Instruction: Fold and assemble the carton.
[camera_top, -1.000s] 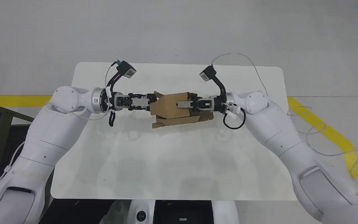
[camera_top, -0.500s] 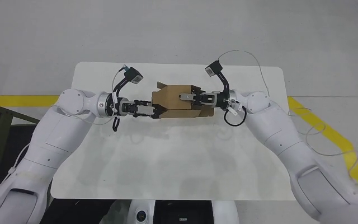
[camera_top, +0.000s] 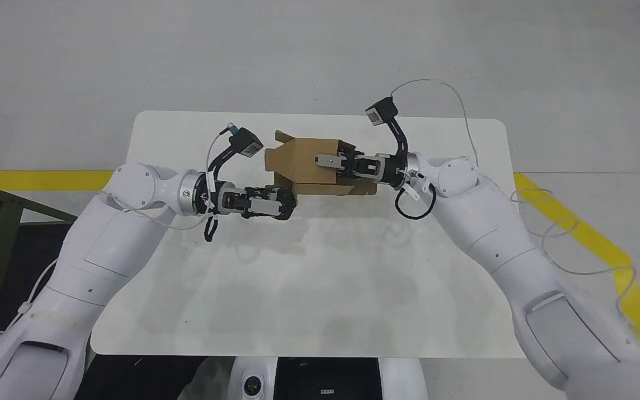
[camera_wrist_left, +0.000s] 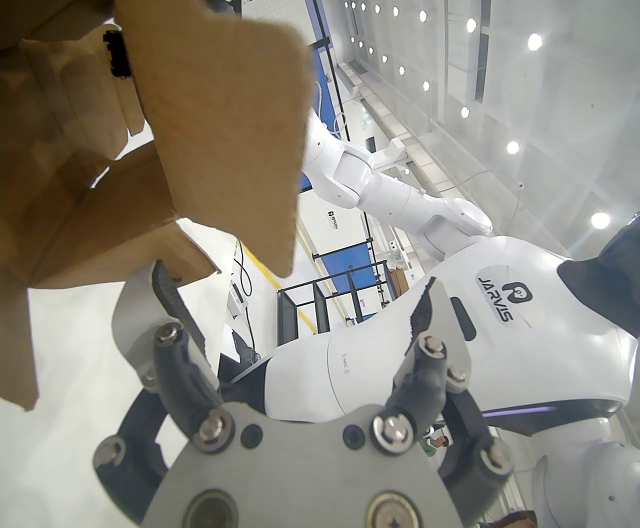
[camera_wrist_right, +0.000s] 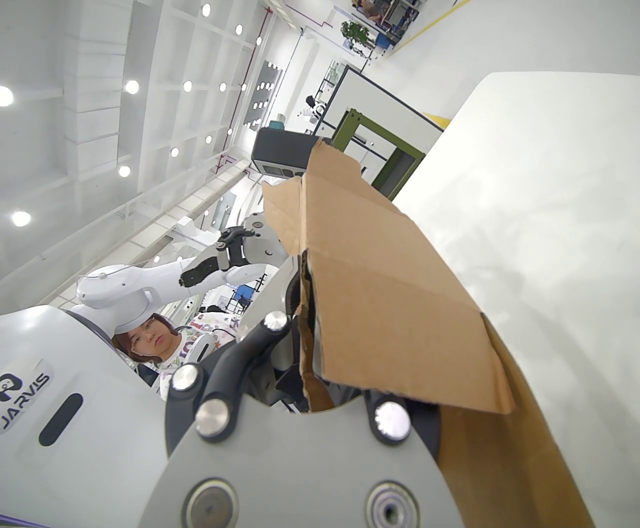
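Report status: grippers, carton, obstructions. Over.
Left gripper open, empty, beside brown cardboard carton. Right gripper shut on carton wall. Flaps unfolded; one loose flap juts toward left jaws.

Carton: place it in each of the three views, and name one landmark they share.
Top view: the carton is over the far middle of the table, held by the right gripper, with the left gripper beside it.
Left wrist view: the carton is just ahead of the open left gripper.
Right wrist view: the carton is clamped in that arm's own gripper.
Shared landmark: the white table.

Overhead and close wrist views, common carton (camera_top: 295, 160)
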